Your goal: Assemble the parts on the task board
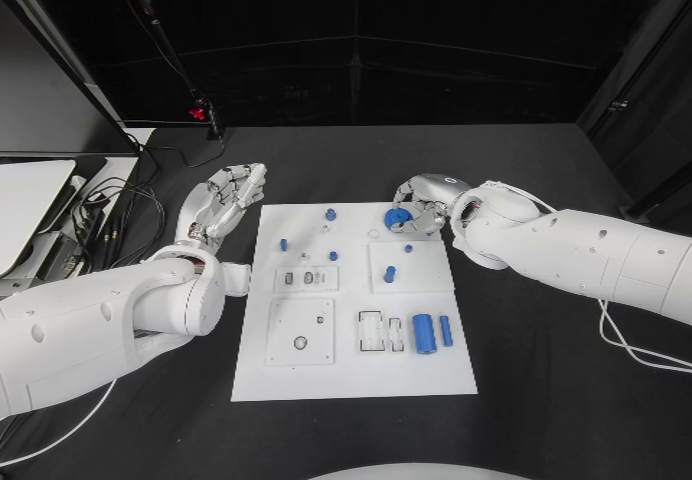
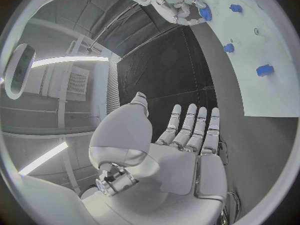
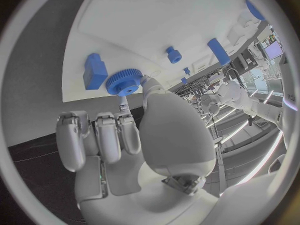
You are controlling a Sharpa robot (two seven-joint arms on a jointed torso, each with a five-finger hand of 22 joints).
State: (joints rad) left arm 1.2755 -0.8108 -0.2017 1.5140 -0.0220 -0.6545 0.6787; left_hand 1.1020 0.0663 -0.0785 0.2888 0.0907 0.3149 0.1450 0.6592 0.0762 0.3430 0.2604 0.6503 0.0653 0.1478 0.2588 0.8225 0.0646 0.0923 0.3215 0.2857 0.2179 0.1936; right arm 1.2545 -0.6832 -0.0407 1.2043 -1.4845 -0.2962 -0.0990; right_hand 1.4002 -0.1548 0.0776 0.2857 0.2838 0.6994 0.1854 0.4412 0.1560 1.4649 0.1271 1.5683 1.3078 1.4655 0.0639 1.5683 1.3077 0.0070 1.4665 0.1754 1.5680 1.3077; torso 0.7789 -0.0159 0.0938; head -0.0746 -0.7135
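Note:
The white task board (image 1: pixel 353 370) lies in the middle of the table. My right hand (image 1: pixel 421 203) hovers at its far right corner and pinches a blue gear (image 1: pixel 397 217) between thumb and a finger; the gear (image 3: pixel 123 82) sits close above the board, beside a blue block (image 3: pixel 94 71). The other fingers (image 3: pixel 100 135) are curled in. My left hand (image 1: pixel 224 205) lies off the board's far left corner, flat, its fingers (image 2: pixel 190 122) straight and apart, holding nothing. Small blue parts (image 1: pixel 330 214) stand on the board's far half.
A large blue cylinder (image 1: pixel 424 333) and a thinner blue pin (image 1: pixel 446 331) lie at the board's near right. White inset plates (image 1: pixel 306 279) sit mid-board. Cables (image 1: pixel 130 215) and a pale bench (image 1: pixel 29 200) lie left of the table.

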